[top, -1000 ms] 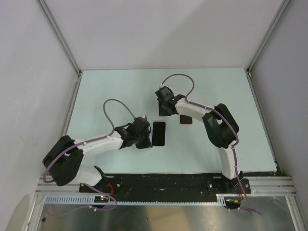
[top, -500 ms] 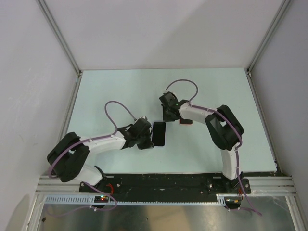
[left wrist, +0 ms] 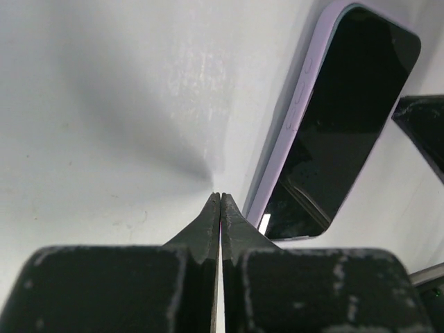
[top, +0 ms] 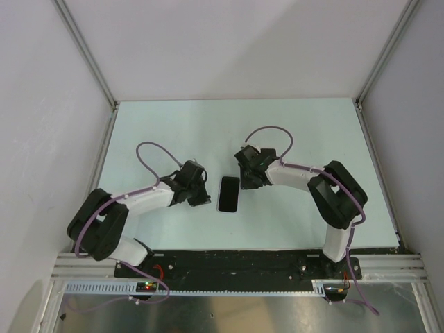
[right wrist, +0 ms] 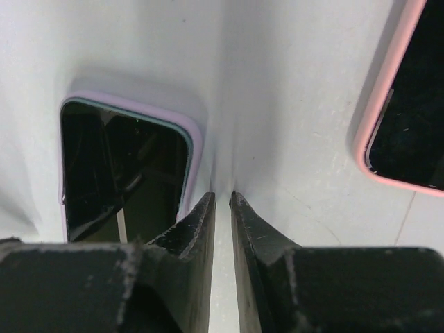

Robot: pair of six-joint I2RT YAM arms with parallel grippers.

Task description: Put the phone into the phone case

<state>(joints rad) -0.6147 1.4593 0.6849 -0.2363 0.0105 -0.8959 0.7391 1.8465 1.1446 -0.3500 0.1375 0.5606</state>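
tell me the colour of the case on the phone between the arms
Pale lilac case; clearest in the left wrist view.

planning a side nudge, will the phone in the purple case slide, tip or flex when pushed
The phone lies flat on the table, so it would probably slide, not tip or roll. It looks stiff, unlikely to flex. Its glossy screen seems slippery; the matte purple case rim may grip better.

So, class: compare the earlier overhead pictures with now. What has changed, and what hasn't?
The left gripper, shut, has drawn back leftward from the lavender-cased phone. The right gripper has moved nearer, to that phone's far right corner, holding nothing. The phone itself has not moved.
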